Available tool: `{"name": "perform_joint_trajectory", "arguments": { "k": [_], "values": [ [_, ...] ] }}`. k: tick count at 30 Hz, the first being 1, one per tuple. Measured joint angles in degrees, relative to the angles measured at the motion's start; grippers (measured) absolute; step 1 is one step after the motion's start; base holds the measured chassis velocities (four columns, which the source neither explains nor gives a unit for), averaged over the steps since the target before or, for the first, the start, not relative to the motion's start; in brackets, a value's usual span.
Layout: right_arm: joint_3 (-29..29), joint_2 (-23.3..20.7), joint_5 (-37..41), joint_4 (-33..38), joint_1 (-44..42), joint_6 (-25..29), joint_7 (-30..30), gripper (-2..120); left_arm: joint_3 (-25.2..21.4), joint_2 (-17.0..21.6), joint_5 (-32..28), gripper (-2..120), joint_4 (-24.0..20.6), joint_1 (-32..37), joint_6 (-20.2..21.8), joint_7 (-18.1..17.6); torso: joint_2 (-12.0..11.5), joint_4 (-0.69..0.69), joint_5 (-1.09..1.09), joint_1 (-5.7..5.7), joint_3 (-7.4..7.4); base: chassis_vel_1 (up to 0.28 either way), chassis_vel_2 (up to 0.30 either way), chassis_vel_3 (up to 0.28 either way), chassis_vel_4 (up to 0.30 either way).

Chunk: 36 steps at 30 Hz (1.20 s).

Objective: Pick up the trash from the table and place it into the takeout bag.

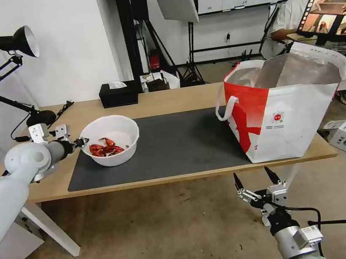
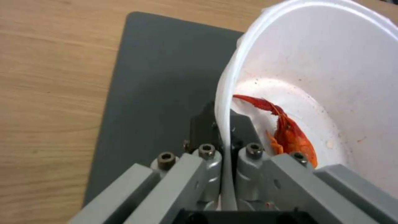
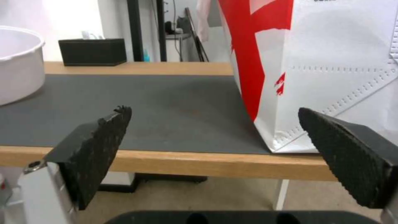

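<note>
Left pincer (image 1: 82, 142): clamped on the rim of the bowl (image 1: 113, 142), one finger inside the wall, one outside, at the bowl's side nearest that arm.

Bowl: white, round, upright, mouth facing up, sitting on the dark mat (image 1: 175, 146) at its end next to the left pincer. Red shells (image 1: 106, 148) lie in the bottom, just beyond the inner finger; in the left wrist view one long shell (image 2: 286, 130) runs roughly along the wall.

Right pincer (image 1: 254, 178): spread wide, holding nothing, in front of the tabletop's near edge and a little above its height, fingers pointing forward.

Bag (image 1: 283, 108): red and white, standing upright just beyond the right pincer, mouth open upward, foil lining showing, handle (image 1: 224, 108) drooping toward the bowl.
</note>
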Motion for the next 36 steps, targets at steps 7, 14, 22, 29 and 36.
{"name": "perform_joint_trajectory", "arguments": {
  "k": [7,14,22,29,36],
  "values": [
    [0.0,0.0,0.0,0.0,0.0,0.0,0.0,100,0.09,1.06,-1.77,0,-1.18,-0.65,-0.81,0.03,0.0,0.01,0.0,0.0,0.0,0.0,0.0,0.0,0.0],
    [0.0,0.0,0.0,0.0,0.0,0.0,0.0,100,1.31,1.4,-4.36,0,-5.03,-4.87,-1.61,0.05,0.0,0.01,0.0,0.0,0.0,0.0,0.0,0.0,0.0],
    [0.0,0.0,0.0,0.0,0.0,0.0,0.0,100,6.64,-1.54,-6.61,0,-9.58,-12.71,-2.4,-1.91,0.0,0.0,0.01,0.0,0.0,0.0,0.0,0.0,0.0],
    [0.0,0.0,0.0,0.0,0.0,0.0,0.0,100,12.77,-6.38,-7.02,0,-9.93,-18.74,-3.13,-3.08,0.0,0.0,0.01,0.0,0.0,0.0,0.0,0.0,0.0],
    [0.0,0.0,0.0,0.0,0.0,0.0,0.0,100,16.81,-11.46,-7.43,0,-6.79,-24.26,-3.86,-3.92,0.0,0.0,0.01,0.0,0.01,0.0,0.0,0.0,0.0]
  ]
}}
